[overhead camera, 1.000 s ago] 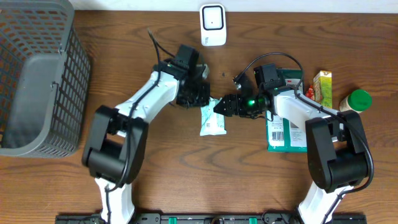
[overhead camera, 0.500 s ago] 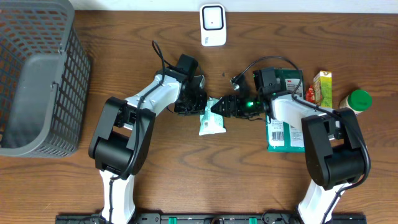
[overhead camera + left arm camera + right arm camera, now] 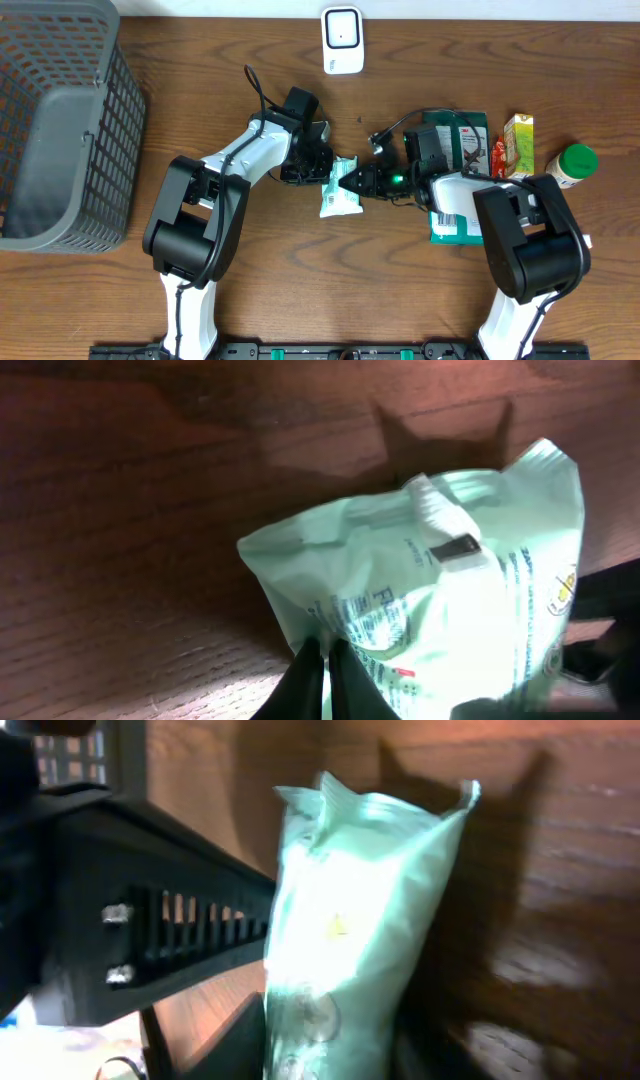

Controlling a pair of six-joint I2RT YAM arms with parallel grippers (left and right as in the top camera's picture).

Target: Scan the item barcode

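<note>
The item is a pale green pouch with printed text, lying mid-table between both arms. My left gripper is shut, pinching the pouch's top left edge. In the left wrist view its thin black fingertips meet on the pouch. My right gripper comes in from the right, and in the right wrist view the pouch fills the gap between its fingers. A white scanner stands at the table's far edge. No barcode is readable on the pouch.
A grey mesh basket fills the left end of the table. Under and beside the right arm lie a green packet, a small carton and a green-capped bottle.
My right gripper has moved left onto the pouch and its jaws have closed in on it. The left arm moved down a second ago, then held still, still pinching the pouch.
</note>
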